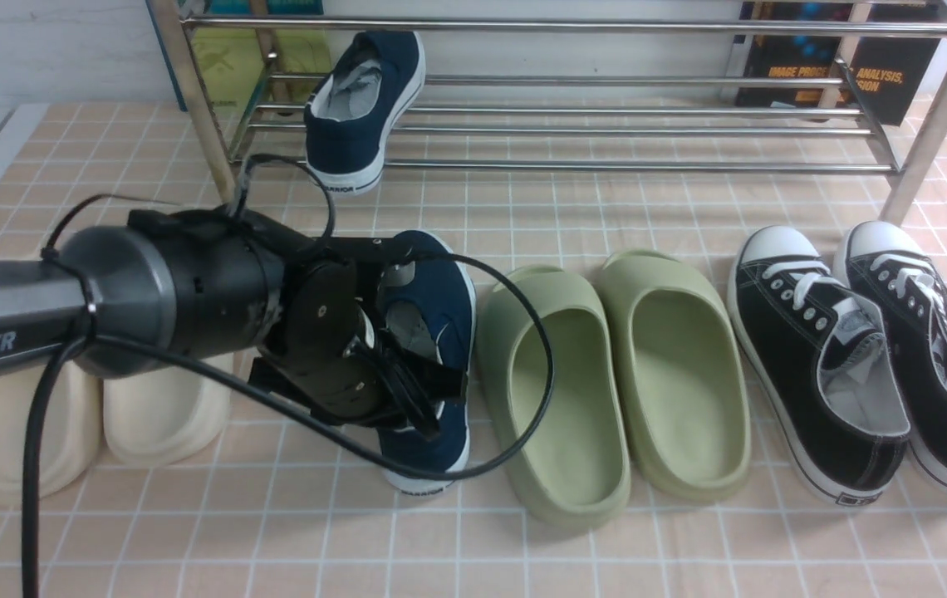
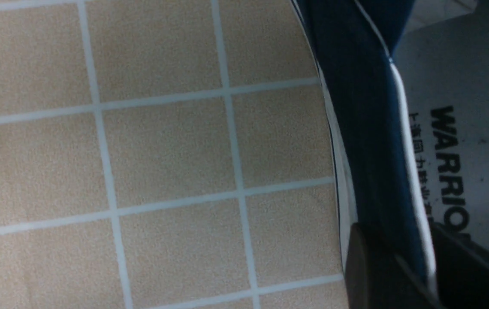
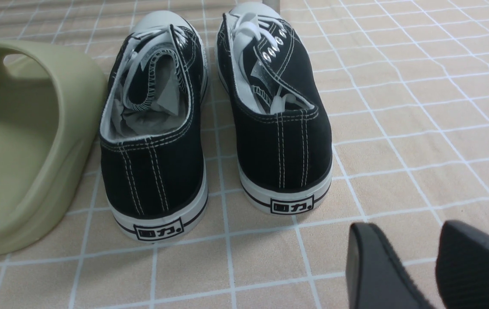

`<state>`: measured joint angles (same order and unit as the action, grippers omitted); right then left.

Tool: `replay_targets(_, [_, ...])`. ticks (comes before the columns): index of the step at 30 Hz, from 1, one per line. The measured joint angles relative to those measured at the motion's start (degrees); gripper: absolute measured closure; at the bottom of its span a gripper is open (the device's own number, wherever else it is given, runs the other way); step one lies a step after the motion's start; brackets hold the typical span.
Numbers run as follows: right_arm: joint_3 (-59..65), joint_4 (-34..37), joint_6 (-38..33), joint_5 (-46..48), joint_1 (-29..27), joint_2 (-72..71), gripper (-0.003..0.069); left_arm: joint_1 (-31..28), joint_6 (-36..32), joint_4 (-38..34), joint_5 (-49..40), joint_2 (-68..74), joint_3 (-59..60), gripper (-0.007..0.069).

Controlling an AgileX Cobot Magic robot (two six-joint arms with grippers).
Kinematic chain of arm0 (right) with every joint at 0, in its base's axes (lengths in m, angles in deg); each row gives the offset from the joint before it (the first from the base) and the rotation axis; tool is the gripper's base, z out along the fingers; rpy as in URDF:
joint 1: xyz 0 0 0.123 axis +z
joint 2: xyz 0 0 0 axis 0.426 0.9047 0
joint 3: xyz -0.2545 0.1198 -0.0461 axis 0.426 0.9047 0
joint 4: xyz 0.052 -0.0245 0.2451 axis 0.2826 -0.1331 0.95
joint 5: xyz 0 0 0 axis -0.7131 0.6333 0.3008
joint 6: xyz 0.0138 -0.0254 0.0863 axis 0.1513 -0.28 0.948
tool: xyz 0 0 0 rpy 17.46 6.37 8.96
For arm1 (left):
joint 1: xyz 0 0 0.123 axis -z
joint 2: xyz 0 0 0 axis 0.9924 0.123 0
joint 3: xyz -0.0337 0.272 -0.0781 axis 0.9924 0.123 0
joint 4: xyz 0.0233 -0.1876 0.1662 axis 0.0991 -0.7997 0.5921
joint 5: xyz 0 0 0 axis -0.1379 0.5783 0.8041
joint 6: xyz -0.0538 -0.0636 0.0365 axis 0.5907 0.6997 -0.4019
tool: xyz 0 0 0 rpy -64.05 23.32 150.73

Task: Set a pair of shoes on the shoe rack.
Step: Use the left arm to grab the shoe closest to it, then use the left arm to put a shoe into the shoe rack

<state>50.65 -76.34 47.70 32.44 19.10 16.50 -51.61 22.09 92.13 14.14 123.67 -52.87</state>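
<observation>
Rack: the shoe rack (image 1: pixel 648 164), chrome bars on tubular legs, stands across the far side of the tabletop (image 1: pixel 523 540).
Shoe on rack: the first navy shoe (image 1: pixel 361 108) lies at the left end of the lower bars. It is tilted, toe raised toward the back, and its white heel, marked WARRIOR, juts past the front bar.
Shoe below: the second navy shoe (image 1: pixel 440 307) sits on the tabletop in front of the rack, toe toward it, between the cream slides (image 1: pixel 162 407) and the green slides (image 1: pixel 556 390). The left arm covers much of it in the front view.
Left claw: the left claw (image 2: pixel 399 240) is down at that shoe's opening, one finger outside the canvas side wall and the other over the grey insole. The wall, with its white rim, is between them.
Right claw: the right claw (image 3: pixel 403 231) hangs low above the tabletop, fingers parted with nothing between them, just behind the heels of the black lace-up sneakers (image 3: pixel 154 171).
Row's right end: the black pair stands side by side, toes toward the rack's right leg, just beside the green slides.
</observation>
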Motion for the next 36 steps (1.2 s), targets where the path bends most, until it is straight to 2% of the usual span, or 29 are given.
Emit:
replay_targets(1, [0.0,0.0,0.0,0.0,0.0,0.0,0.0421,0.0,0.1,0.0,0.0,0.0,0.0,0.0496])
replay_targets(2, [0.0,0.0,0.0,0.0,0.0,0.0,0.0421,0.0,0.2,0.4,0.0,-0.1,0.0,0.0559])
replay_targets(3, [0.0,0.0,0.0,0.0,0.0,0.0,0.0421,0.0,0.2,0.5,-0.5,-0.2,0.0,0.0586])
replay_targets(4, [0.0,0.0,0.0,0.0,0.0,0.0,0.0421,0.0,0.2,0.9,-1.3,-0.5,-0.3,0.0592])
replay_targets(8, [0.0,0.0,0.0,0.0,0.0,0.0,0.0421,-0.1,0.2,1.2,-6.3,-2.8,-2.4,0.0594])
replay_targets(11, [0.0,0.0,0.0,0.0,0.0,0.0,0.0421,-0.1,-0.2,3.2,-11.9,-6.7,-6.8,0.0594])
replay_targets(15, [0.0,0.0,0.0,0.0,0.0,0.0,0.0421,-0.1,-1.2,5.6,-14.8,-8.5,-14.8,0.0594])
replay_targets(23, [0.0,0.0,0.0,0.0,0.0,0.0,0.0421,-1.0,-3.5,5.7,-21.0,0.1,-29.3,0.0592])
replay_targets(30, [0.0,0.0,0.0,0.0,0.0,0.0,0.0421,-7.1,-3.7,-0.3,-21.8,8.1,-36.9,0.0591])
replay_targets(36, [0.0,0.0,0.0,0.0,0.0,0.0,0.0421,-9.7,-3.7,-1.8,-17.1,11.0,-42.9,0.0589])
